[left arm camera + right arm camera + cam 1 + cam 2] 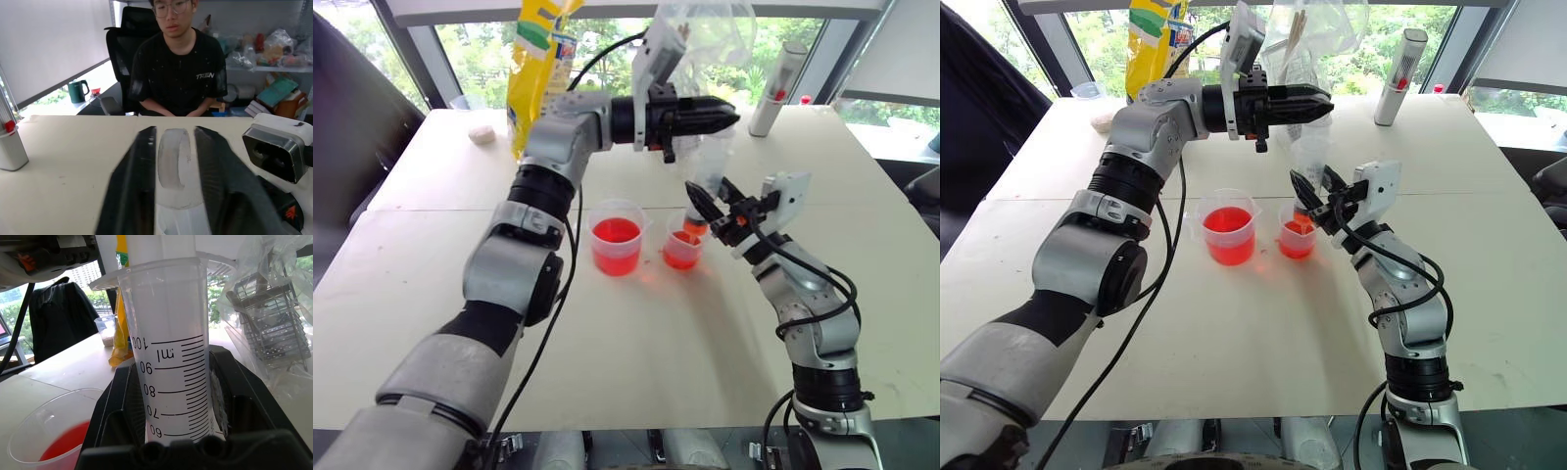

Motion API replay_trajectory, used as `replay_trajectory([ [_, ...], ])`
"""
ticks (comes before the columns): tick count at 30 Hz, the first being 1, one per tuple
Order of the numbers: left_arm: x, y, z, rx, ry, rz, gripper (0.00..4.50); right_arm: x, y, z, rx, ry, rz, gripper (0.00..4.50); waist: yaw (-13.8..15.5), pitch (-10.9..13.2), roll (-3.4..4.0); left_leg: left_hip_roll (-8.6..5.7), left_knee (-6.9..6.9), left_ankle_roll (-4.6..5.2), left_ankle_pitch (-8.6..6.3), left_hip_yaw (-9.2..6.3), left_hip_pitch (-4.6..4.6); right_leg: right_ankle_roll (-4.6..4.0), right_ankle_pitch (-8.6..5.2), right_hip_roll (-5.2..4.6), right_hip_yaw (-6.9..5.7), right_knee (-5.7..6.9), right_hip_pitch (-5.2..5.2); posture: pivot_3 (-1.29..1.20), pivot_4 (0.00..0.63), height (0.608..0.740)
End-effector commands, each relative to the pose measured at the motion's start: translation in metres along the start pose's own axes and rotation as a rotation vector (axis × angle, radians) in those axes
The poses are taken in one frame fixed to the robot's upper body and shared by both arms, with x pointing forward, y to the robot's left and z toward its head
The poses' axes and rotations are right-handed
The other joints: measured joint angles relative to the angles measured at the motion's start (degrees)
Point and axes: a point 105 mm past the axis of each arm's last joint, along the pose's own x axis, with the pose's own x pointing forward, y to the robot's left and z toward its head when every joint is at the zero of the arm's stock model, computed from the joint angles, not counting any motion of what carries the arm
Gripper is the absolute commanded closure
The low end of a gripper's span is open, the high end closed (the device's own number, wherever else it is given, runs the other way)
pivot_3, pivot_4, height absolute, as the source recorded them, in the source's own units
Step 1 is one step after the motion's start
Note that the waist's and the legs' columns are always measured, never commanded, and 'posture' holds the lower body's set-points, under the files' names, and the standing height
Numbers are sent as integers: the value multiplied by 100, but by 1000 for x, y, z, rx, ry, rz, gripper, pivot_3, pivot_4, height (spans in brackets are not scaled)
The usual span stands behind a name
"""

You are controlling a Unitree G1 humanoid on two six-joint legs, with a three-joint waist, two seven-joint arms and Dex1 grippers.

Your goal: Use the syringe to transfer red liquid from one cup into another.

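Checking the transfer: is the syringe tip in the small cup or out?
In. The syringe stands upright in the right gripper, its orange tip down inside the smaller cup, above the red liquid.

The syringe (168,347) runs off the right wrist view's top edge, and the right pincer (705,208) hides its lower barrel.
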Motion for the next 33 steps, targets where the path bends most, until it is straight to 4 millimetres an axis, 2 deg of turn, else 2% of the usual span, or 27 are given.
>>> replay_trajectory([
  [1, 1, -2, 16, 58, -16, -7, 4463, 2, 3, 16, -28, -59, 21, 3096, 1, 0, 0, 0, 0, 0, 0, 1, 0, 0, 0, 0, 0, 0, 0, 0, 150, 739],
  [7, -1, -7, 7, 66, 19, -46, 4463, 4, 2, 20, -42, -65, 26, 3096, -4, 0, 0, 0, -1, 0, 0, 0, 0, 0, 0, 0, 0, 0, 0, 0, 150, 739],
  [18, -6, -11, -19, 63, 68, -48, 4463, 6, 5, 51, -55, -112, 55, 3096, 2, 0, 0, 1, 1, 0, 0, 0, 0, 0, 0, 0, 1, 1, 0, 0, 150, 739],
  [33, -10, -17, -60, -7, 110, -26, 4463, 1, 8, 76, -79, -119, 86, 3096, 3, 0, 0, 2, 1, 0, 0, 0, 0, 0, 0, 0, 1, 2, 1, 0, 150, 739],
])
